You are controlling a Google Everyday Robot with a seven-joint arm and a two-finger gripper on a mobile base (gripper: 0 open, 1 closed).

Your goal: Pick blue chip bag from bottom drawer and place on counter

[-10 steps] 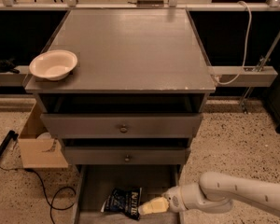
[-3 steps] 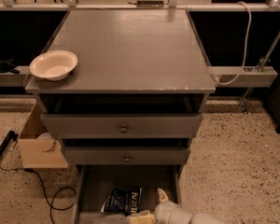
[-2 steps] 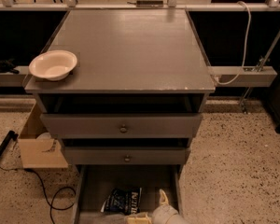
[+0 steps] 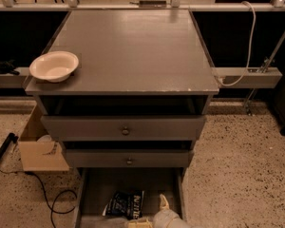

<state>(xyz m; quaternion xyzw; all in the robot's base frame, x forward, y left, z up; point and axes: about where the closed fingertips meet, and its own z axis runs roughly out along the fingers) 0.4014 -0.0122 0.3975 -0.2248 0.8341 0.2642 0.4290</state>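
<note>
Jaws of the gripper (image 4: 147, 212) stand apart, clamped on nothing: one pale finger (image 4: 162, 202) points upward, the other lies low at the picture's bottom edge. The gripper sits inside the bottom drawer (image 4: 181, 194), which is pulled out, towards its front right. The blue chip bag (image 4: 126, 204) lies flat on the drawer floor just left of the gripper (whether the lower finger touches its corner I cannot tell).

Above the bag, the middle drawer (image 4: 128, 159) and the top drawer (image 4: 124, 127), each with a small knob, stand a little way out, and their fronts overhang the back of the bottom drawer.

The bench (image 4: 133, 46) tops the cabinet, its front edge chipped pale. A white bowl (image 4: 54, 65) rests at its front-left corner, slightly over the left edge.

On the speckled floor (image 4: 237, 165) left of the cabinet stands an open cardboard box (image 4: 40, 148), with a black cable (image 4: 52, 201) looping near it. Beyond the bench's right edge a white cable (image 4: 247, 37) drops to a pale rail (image 4: 249, 77).
</note>
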